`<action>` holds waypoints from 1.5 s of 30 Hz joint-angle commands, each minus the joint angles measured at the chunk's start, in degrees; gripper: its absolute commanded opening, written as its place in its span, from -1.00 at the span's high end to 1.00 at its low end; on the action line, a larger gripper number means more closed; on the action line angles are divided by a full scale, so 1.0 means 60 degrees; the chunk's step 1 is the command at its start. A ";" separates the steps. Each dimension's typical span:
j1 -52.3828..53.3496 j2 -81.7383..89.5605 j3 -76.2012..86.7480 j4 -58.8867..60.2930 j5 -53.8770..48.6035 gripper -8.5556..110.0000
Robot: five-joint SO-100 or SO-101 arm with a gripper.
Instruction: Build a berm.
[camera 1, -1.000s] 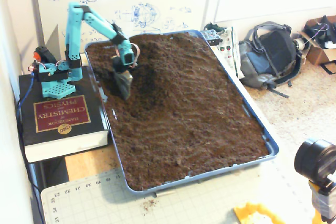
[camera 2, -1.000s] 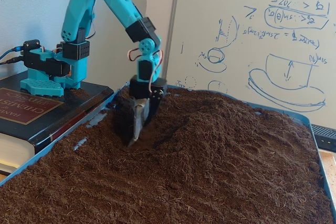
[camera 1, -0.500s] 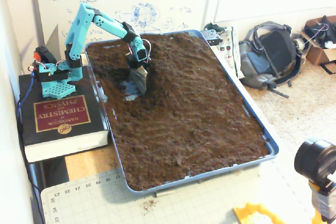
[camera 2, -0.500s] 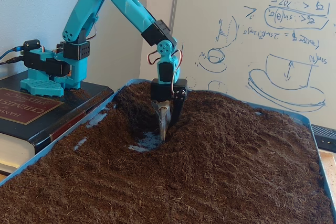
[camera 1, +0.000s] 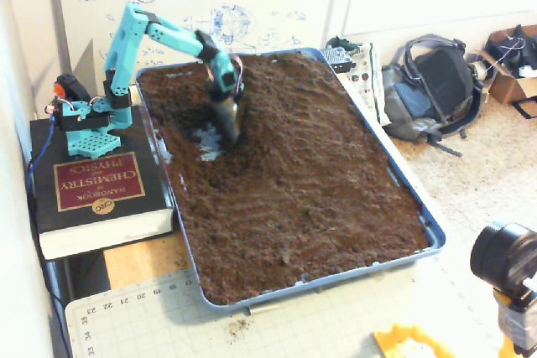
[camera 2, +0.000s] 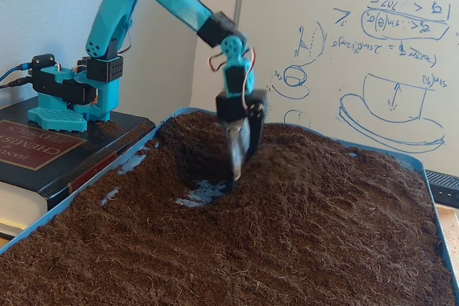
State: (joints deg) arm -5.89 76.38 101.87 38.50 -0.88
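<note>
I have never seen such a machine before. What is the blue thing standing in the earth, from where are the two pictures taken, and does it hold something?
The blue thing is a small robot arm with a two-finger gripper at its end. Its base stands on a thick chemistry handbook beside a blue tray filled with dark brown soil.

One fixed view looks down from above and shows the whole tray, with a backpack on the floor beside it. The other fixed view is low, near the soil, with a whiteboard behind.

The gripper points down, its tip in the soil. It carries a grey, scoop-like blade for pushing soil; the picture is too blurred to tell whether the fingers are open. Beside the tip, a scraped patch shows the bare tray bottom. Behind the gripper the soil rises into a mound, the berm.
</note>
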 commanded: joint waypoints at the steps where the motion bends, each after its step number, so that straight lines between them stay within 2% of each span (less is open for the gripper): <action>1: -0.0190 0.2036 -0.1230 0.0630 0.0234 0.85; 10: -0.0352 0.3516 -0.0996 0.1553 0.0264 0.85; 16: -0.0791 0.5435 0.1362 0.2769 0.0249 0.85; 20: -0.1084 0.5859 0.3208 0.2563 0.0249 0.85; 30: -0.3223 0.2856 0.4951 -0.1011 0.0264 0.85; 36: -0.3193 0.0762 0.4336 -0.2534 0.0264 0.85; 45: -0.2417 -0.1172 0.2139 -0.2842 0.1377 0.85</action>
State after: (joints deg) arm -23.03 72.86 121.03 24.08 4.48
